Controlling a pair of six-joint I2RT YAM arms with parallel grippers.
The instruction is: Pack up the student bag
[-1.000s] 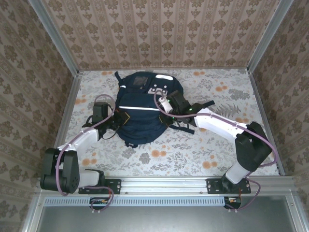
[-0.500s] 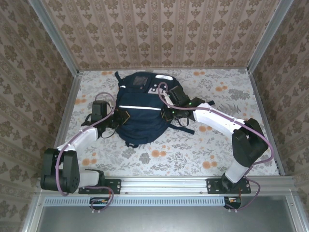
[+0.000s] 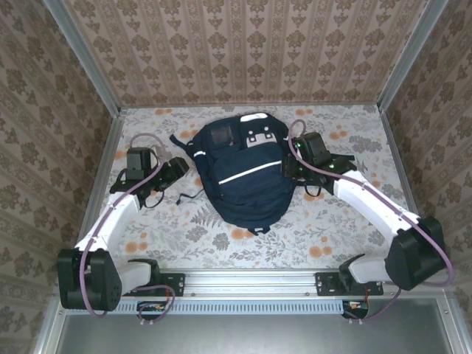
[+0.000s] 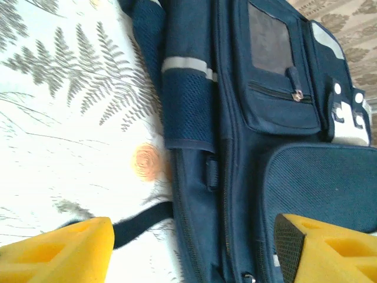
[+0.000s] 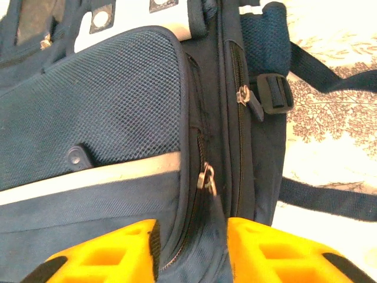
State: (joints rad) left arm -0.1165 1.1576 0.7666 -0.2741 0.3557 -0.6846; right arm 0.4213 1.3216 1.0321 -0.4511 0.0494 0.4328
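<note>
The student bag (image 3: 243, 177), a large navy blue fabric backpack with a white reflective stripe and grey-white front patches, lies flat on the floral-patterned bench (image 3: 332, 228), between the two pincers. The left pincer (image 3: 178, 167) sits just beside the bag's left flank and apart from it. In the left wrist view this pincer (image 4: 194, 250) stands wide open with nothing held. Ahead of it lie the bag's side panel, a mesh pocket and a thin dark strap (image 4: 141, 221) that crosses the bench towards the left finger, where its end is hidden. Only the yellow tips show, cut off by the lower edge.

The right pincer (image 3: 287, 167) is against the bag's right flank. In the right wrist view this pincer (image 5: 191, 250) has its yellow fingers part-way apart. A ridge of navy fabric runs down between them, with a metal zip pull (image 5: 206, 177) just ahead. Whether the pads press on that ridge or merely flank it I cannot tell, as the contact is cut off. Two dark webbing straps (image 5: 330, 197) trail off to this pincer's right
</note>
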